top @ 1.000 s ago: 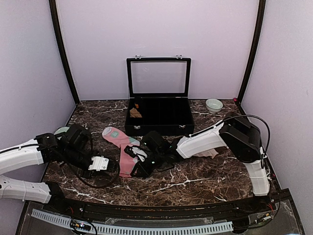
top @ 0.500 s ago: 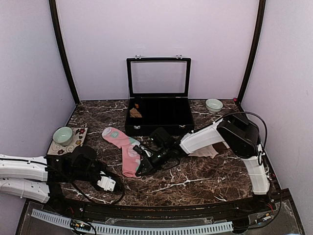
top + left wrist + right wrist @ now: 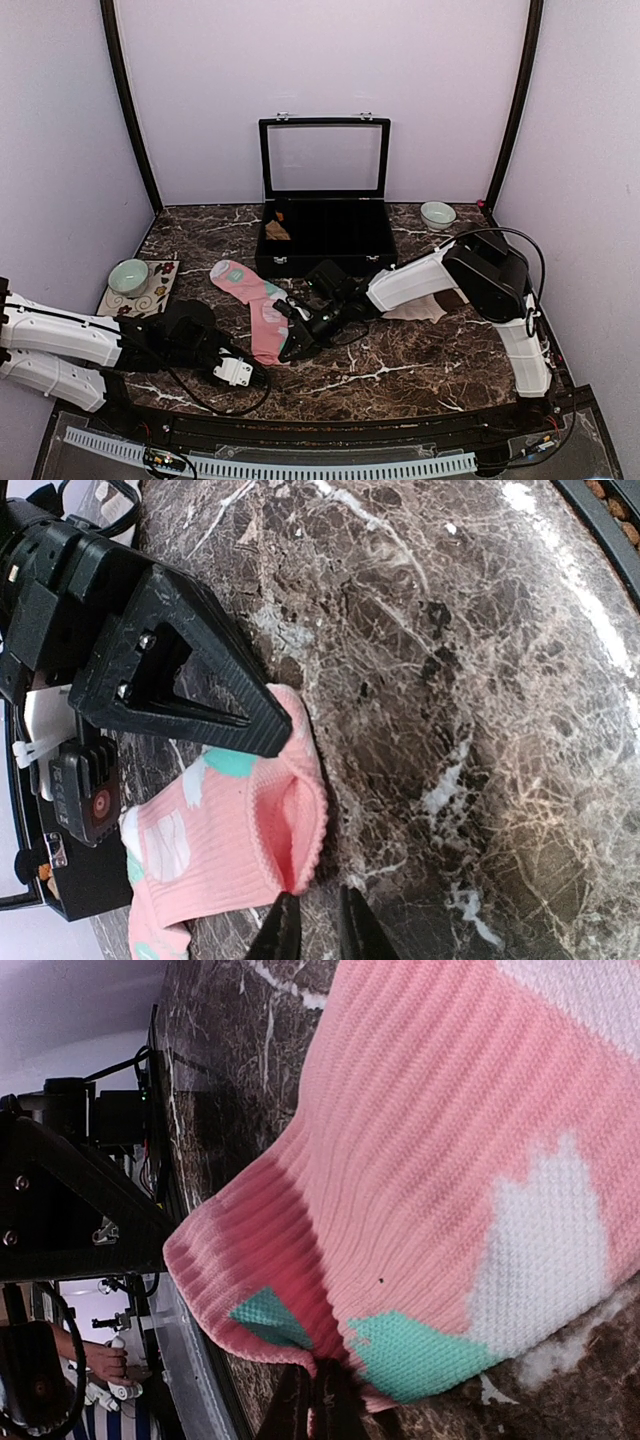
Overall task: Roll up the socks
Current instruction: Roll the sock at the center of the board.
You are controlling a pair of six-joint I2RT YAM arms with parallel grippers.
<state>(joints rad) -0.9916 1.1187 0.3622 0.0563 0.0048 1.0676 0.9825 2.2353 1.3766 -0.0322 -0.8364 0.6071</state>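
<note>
The pink sock (image 3: 256,303) with mint and white patches lies flat on the marble, left of centre. Its ribbed cuff (image 3: 262,832) points at the near edge. My right gripper (image 3: 287,347) is shut on the cuff's edge, and in its wrist view the fingertips (image 3: 322,1402) pinch the pink fabric. My left gripper (image 3: 314,928) hovers low just off the cuff's corner. Its jaws stand a narrow gap apart with only marble between them. From above, the left gripper (image 3: 248,374) sits near the front edge. The cream sock (image 3: 425,310) lies mostly hidden under my right arm.
A black case (image 3: 325,240) with its glass lid raised stands at the back, a small tan bundle (image 3: 277,230) inside. A green cup (image 3: 128,277) rests on a patterned mat at the left. A small bowl (image 3: 437,214) sits at the back right.
My left arm has moved down and slightly to the right. Its gripper now sits below the cuff. The right gripper keeps its pinch, shifted slightly.
</note>
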